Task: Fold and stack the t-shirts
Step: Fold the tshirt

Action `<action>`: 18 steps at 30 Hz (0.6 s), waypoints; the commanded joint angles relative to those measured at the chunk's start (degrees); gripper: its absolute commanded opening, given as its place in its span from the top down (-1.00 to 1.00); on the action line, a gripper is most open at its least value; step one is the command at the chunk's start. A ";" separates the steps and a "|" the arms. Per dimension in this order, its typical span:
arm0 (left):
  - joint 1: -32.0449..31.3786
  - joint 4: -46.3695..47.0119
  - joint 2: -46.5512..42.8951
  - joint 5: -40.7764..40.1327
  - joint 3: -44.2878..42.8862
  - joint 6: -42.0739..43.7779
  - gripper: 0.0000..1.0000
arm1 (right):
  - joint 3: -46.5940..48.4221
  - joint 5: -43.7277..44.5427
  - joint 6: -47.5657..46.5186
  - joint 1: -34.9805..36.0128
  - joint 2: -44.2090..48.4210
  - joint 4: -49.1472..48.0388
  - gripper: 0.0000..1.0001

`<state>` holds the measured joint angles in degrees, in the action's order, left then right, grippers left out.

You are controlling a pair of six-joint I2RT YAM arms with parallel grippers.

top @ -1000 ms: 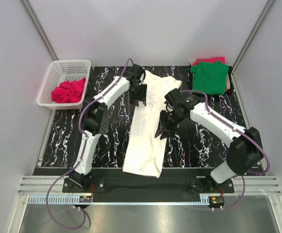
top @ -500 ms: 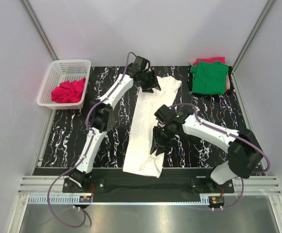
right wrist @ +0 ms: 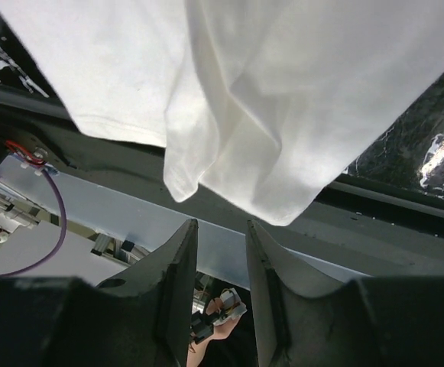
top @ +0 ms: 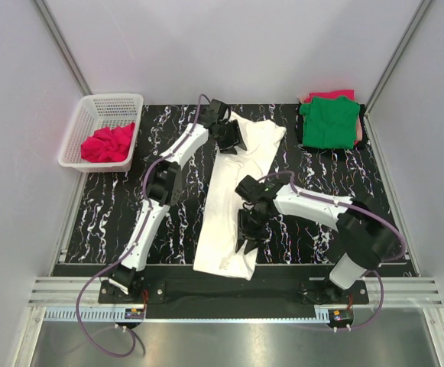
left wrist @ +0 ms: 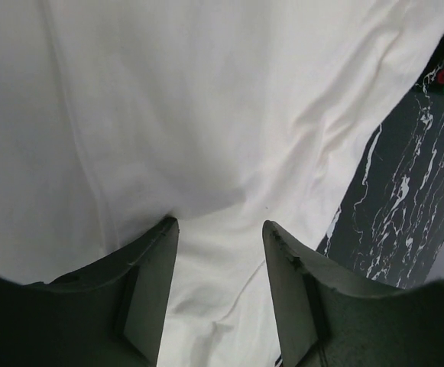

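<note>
A white t-shirt (top: 220,200), folded into a long narrow strip, runs from the back middle of the black marbled table (top: 103,218) to its near edge. My left gripper (top: 230,138) hovers open over the strip's far end; in the left wrist view the white cloth (left wrist: 206,115) fills the space below the left gripper (left wrist: 218,225), with nothing pinched. My right gripper (top: 247,234) is open over the strip's near part, right side. In the right wrist view the hem (right wrist: 283,92) hangs just ahead of the empty right gripper (right wrist: 220,223). A folded green t-shirt (top: 328,121) lies on a pinkish-red one (top: 357,136) at the back right.
A white plastic basket (top: 92,107) at the back left holds a crumpled pinkish-red cloth (top: 108,144). Grey walls close in the left, back and right sides. A metal rail (top: 229,294) with the arm bases runs along the near edge.
My right gripper slid along the white t-shirt toward the near edge. My left gripper came down to the shirt's far end, then settled slightly back. The shirt itself has barely shifted.
</note>
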<state>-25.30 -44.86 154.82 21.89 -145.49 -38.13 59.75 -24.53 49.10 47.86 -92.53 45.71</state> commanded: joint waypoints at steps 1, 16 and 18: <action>0.43 2.85 2.32 1.22 -1.64 -0.11 -0.06 | 0.54 1.51 -0.41 0.92 -3.88 -0.28 0.24; 0.95 -0.84 2.77 -3.25 0.38 2.44 0.33 | 6.79 3.97 -1.82 2.42 -17.06 -0.19 1.00; 0.87 -1.98 2.24 -4.13 1.26 3.23 0.44 | 6.35 4.06 -1.82 2.51 -17.59 -0.19 1.00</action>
<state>-24.67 -44.12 155.65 21.45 -145.45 -37.36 64.88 -22.13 47.64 49.65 -108.55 45.67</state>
